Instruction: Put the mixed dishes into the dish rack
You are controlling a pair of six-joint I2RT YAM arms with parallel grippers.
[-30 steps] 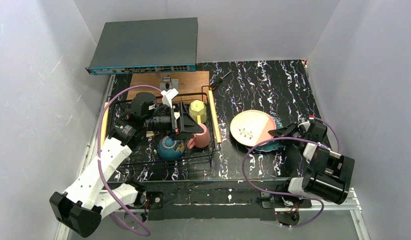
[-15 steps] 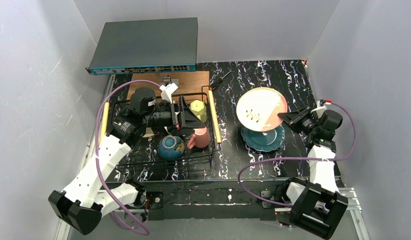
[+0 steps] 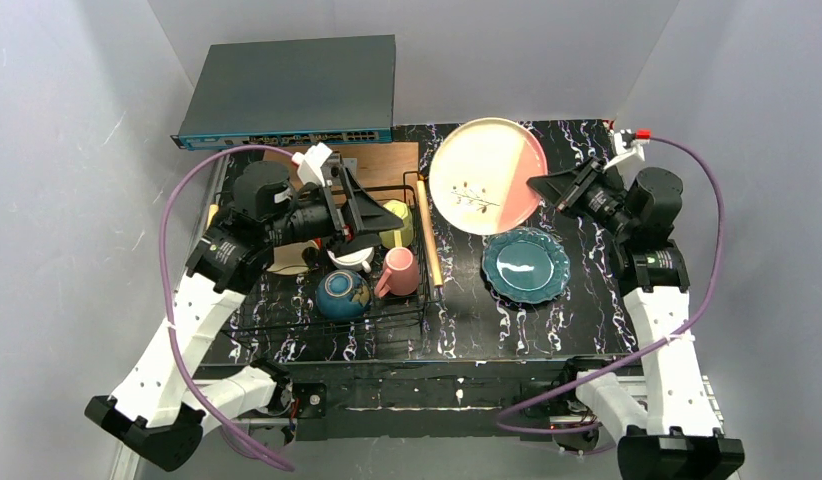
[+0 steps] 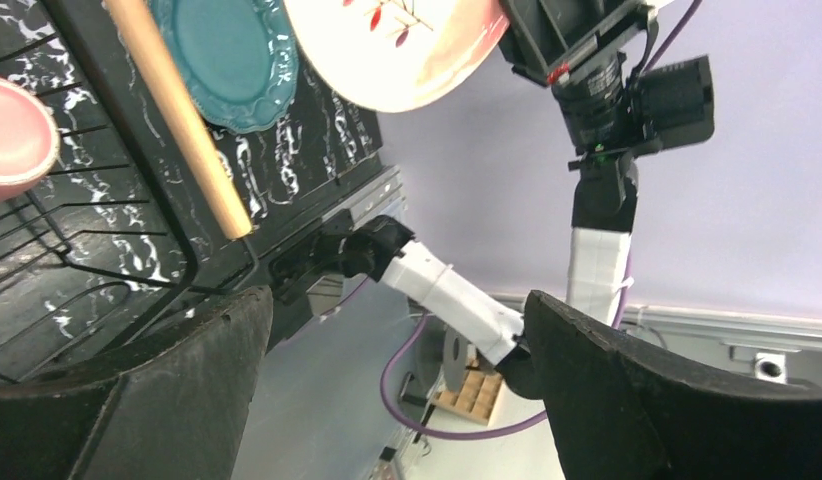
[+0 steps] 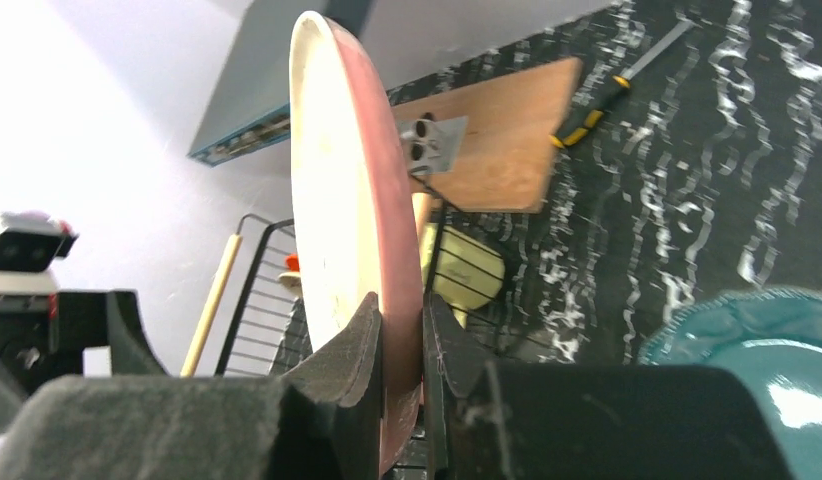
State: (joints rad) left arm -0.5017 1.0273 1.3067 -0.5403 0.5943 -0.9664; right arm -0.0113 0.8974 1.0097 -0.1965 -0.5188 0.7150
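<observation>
Right gripper [image 3: 539,186] clamped on the rim of the cream-and-pink plate [image 3: 477,175] — aloft, 2 o'clock of the dish rack [image 3: 428,245]; left gripper [image 3: 357,205] spread wide, empty, over the rack — teal plate [image 3: 526,265] lies at 3 o'clock

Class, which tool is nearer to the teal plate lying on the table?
Right. The right tool, gripping the cream-and-pink plate, hangs just beyond the teal plate; the left tool is open over the dish rack.
</observation>
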